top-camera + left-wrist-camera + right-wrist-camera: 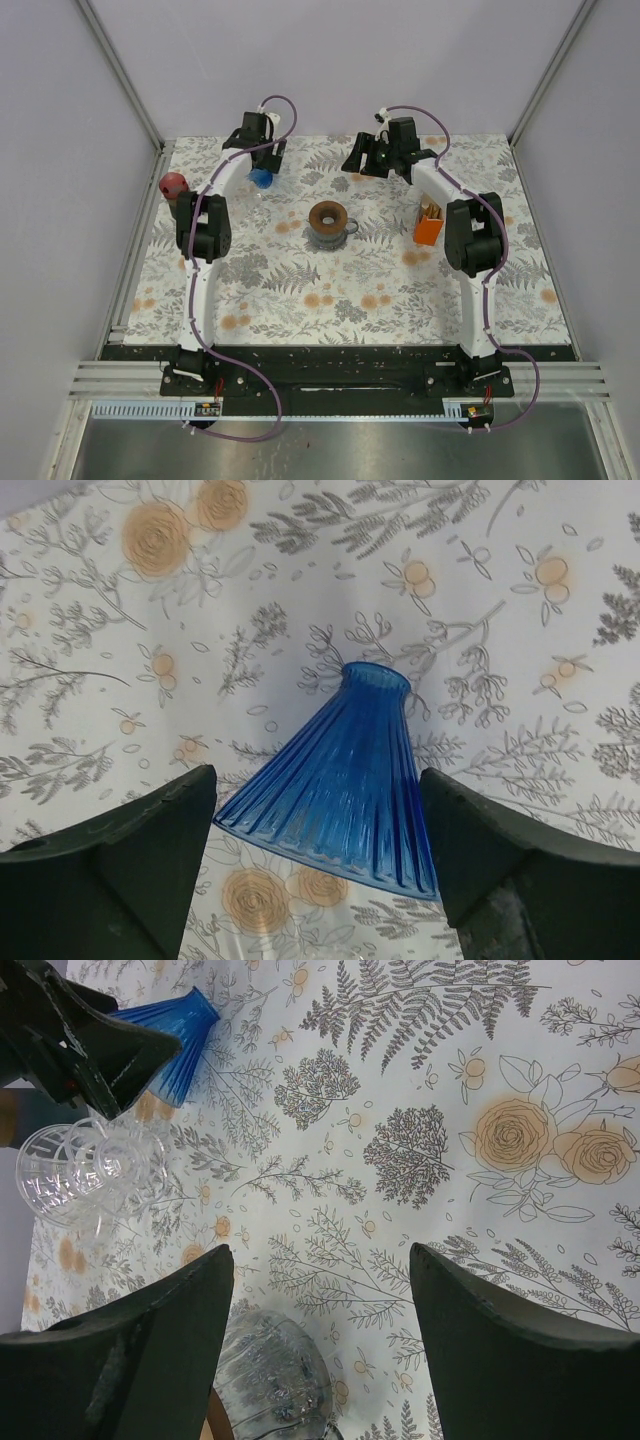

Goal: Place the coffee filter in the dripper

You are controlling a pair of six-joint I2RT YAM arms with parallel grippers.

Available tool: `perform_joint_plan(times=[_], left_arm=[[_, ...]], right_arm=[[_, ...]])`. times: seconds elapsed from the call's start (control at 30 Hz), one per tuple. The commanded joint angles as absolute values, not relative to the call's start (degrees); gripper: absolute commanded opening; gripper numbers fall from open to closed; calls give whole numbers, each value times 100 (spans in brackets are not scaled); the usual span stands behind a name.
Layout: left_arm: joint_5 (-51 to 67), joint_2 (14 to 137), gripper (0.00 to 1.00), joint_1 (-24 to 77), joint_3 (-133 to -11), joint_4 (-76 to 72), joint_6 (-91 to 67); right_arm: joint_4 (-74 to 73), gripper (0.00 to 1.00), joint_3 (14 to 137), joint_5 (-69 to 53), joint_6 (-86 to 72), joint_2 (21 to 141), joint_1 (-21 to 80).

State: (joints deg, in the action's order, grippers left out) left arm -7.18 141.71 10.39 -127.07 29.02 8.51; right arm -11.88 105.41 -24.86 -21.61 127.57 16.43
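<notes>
Floral-print table cover (pixel 300 290), dark red round object (pixel 173 184) at its left edge, orange box (pixel 430 226) upright on the right side, well apart.

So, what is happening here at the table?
The left gripper straddles a blue ribbed translucent cone lying on its side on the floral tablecloth; whether its fingers grip it is unclear. The right gripper hangs open above the cloth, holding nothing. A brown round vessel stands apart at the table's middle.
</notes>
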Motion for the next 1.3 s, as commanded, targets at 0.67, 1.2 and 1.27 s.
perform_joint_plan(times=[0.67, 1.2, 1.27], left_arm=[[263, 13026, 99, 1028, -12604, 3471, 370], [1046, 13042, 82, 1345, -12365, 3718, 612], [775, 13200, 79, 1415, -12489, 3709, 1061]], right_arm=[[-1160, 78, 10784, -2619, -2048, 12647, 1626], [-1160, 78, 10653, -2654, -1987, 12604, 1626], [-1178, 78, 10617, -2646, -1951, 12569, 1626]])
